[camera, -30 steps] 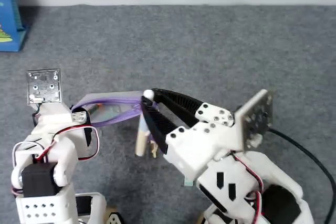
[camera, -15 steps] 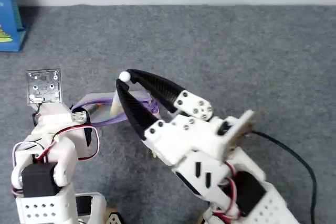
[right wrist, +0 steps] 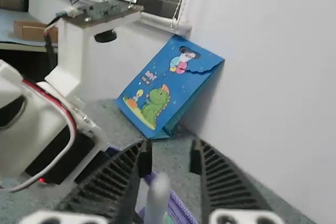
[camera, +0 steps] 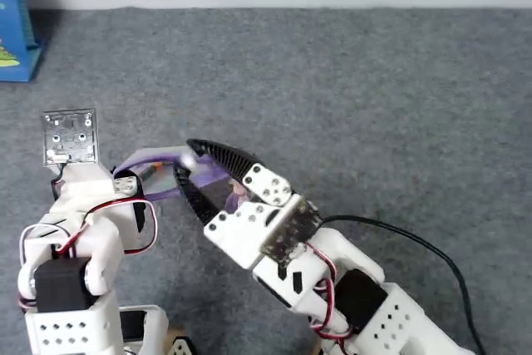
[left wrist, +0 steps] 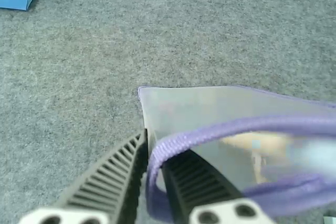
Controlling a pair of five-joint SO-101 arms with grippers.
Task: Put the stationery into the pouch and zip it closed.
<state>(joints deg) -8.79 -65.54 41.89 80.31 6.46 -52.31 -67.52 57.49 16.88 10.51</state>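
The clear plastic pouch with a purple zip band [camera: 158,174] lies on the grey carpet-like tabletop [camera: 374,81] toward the front left, with its mouth open. The white left arm [camera: 83,214] sits at the pouch's left end, and the left jaws are clamped tight on that end. In the left wrist view the purple band and the clear wall pass between the two black ribbed jaws with no slack. A corner of the pouch sticks out just past their tips. Something pale and yellowish shows through the clear wall inside the pouch, too blurred to tell what it is.

The white right arm [camera: 316,272] comes in from the front right, and the right jaws hang over the pouch's open mouth, between its two purple edges. They stand parted, with the tips plainly apart. A slim pale stick of stationery [right wrist: 156,195] stands in the gap. The right wrist view shows it close beside one jaw and clear of the other, so the right jaws have no clamp on it.

A blue paper gift bag with a green dinosaur picture [right wrist: 168,95] leans against the white wall at the far left, well apart from the pouch. A black cable [camera: 432,251] trails from the right arm across the tabletop
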